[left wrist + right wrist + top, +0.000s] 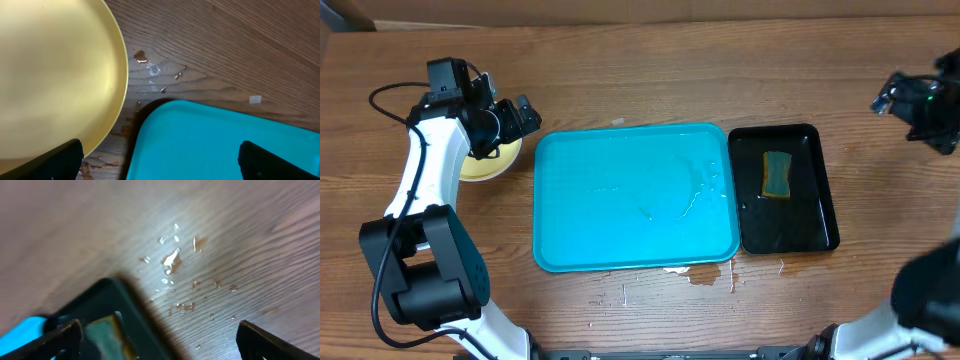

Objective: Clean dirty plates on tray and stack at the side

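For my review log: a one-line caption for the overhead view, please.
Left tool open near the pale yellow plate beside the wet turquoise tray; sponge in the black tray.

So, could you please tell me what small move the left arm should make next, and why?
Probably lift the left gripper straight up and away from the stack side. Its fingers stand open above the pale yellow plate, which lies on the table beside the tray, and the tray shows no plates on it. Nothing there seems to need gripping.
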Action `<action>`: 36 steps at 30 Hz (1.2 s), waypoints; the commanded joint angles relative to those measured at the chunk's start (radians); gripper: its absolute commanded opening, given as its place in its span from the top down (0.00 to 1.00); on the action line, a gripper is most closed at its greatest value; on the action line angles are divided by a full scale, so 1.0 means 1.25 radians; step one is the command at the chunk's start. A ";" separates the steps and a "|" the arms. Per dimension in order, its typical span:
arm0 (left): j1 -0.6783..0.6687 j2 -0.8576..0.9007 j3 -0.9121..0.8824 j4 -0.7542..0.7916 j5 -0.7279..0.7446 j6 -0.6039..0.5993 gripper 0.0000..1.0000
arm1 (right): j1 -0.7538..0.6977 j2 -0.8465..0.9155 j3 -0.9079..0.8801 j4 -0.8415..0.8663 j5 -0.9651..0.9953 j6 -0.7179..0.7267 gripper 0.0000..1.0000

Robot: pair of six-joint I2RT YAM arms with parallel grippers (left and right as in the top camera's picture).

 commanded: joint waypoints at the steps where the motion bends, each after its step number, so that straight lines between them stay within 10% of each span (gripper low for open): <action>1: -0.004 0.012 -0.003 0.002 0.006 0.015 0.00 | 0.001 -0.130 0.010 0.001 -0.003 0.005 0.00; 36: -0.004 0.012 -0.003 0.002 0.006 0.015 0.00 | 0.294 -0.995 -0.186 0.235 0.077 -0.052 0.00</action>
